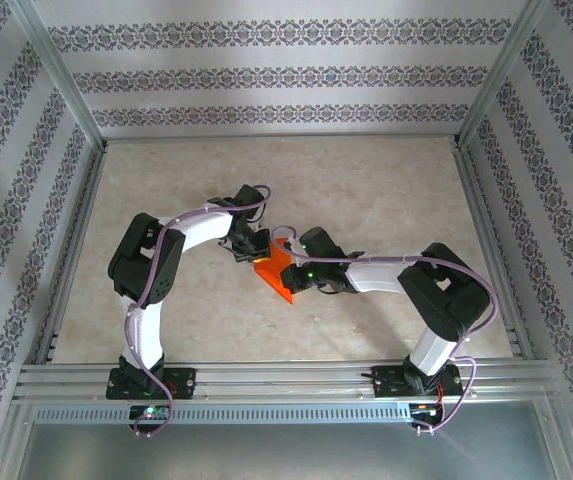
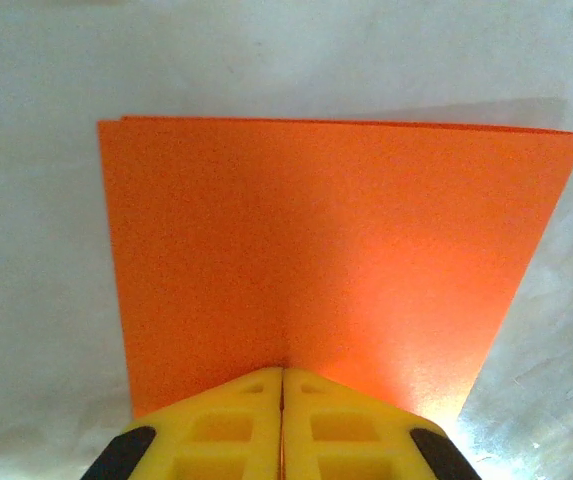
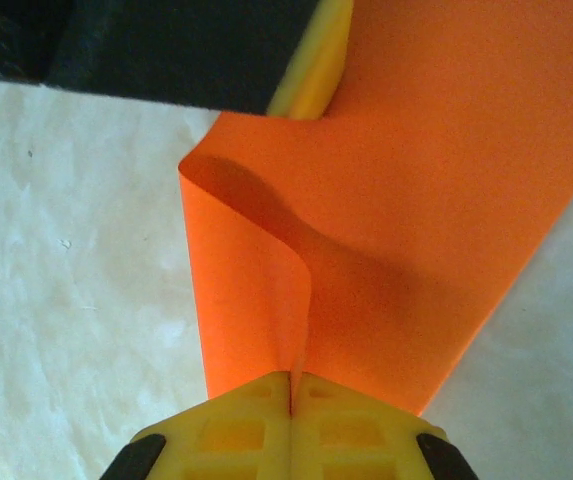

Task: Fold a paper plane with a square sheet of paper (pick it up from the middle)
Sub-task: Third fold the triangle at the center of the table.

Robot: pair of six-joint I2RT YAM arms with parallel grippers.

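The square sheet of paper [image 2: 316, 260] is thin, matt paper with a fine, slightly grainy surface. It is limp enough to curl softly near the right gripper [image 3: 291, 385]. That gripper and the left gripper [image 2: 283, 375] have fingers [image 2: 226, 430] of moulded yellow plastic, smooth and faintly satin, with matt black parts at their outer sides. The table [image 1: 366, 190] looks like smooth, pale marbled laminate with a dull sheen. The left arm [image 1: 194, 230] and right arm [image 1: 381, 275] wear glossy white and black plastic shells. The near rail [image 1: 286, 378] is bare brushed metal.
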